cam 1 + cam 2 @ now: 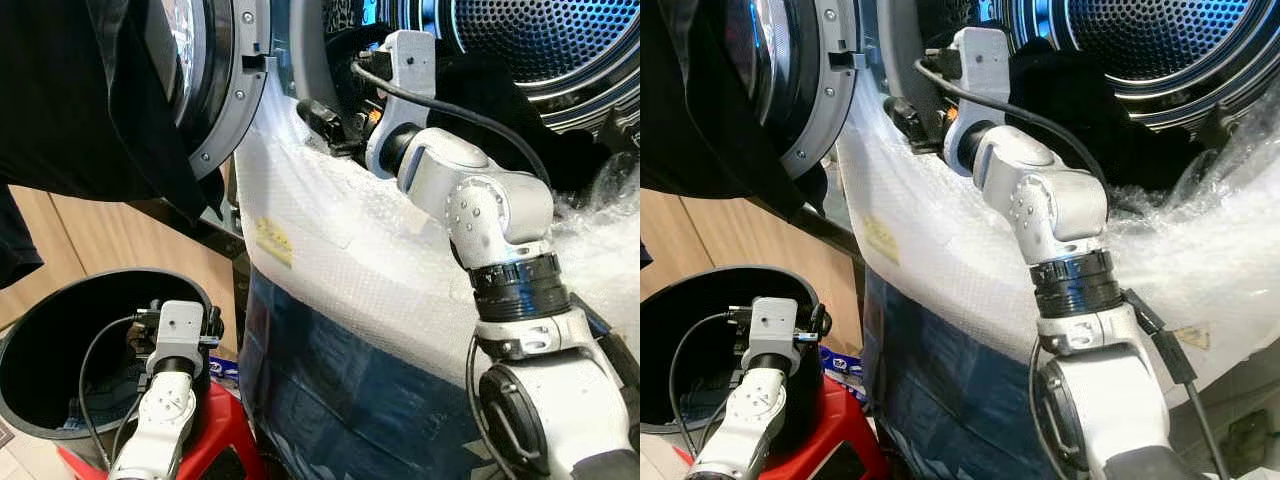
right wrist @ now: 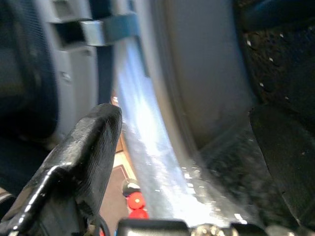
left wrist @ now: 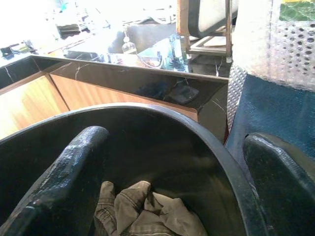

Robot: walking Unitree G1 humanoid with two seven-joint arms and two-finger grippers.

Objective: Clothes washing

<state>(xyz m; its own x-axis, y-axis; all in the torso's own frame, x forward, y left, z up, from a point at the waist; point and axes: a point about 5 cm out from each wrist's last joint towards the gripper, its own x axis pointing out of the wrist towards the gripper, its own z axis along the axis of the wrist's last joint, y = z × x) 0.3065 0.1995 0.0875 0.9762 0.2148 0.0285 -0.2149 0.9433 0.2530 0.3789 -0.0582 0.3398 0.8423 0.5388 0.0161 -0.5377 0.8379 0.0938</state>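
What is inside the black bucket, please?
Inside the black bucket lies a crumpled grey-green garment at the bottom. The left gripper, fingers open, hangs just over the rim. The rest of the bottom is hidden behind its fingers and the wall.

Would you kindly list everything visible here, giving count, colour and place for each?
Washing machine drum: one, perforated steel lit blue, upper right.
Round machine door: one, grey-rimmed, swung open, upper left.
Bubble wrap sheet: one, white, covering the machine front.
Dark garment: one, black, hanging at upper left.
Round plastic bin: one, black, lower left.
Crumpled cloth: one, grey-olive, inside the bin.
Wooden cabinet: one, tan, behind the bin.
Left gripper: black fingers open, over the bin.
Right gripper: black fingers open, at the drum's rim.
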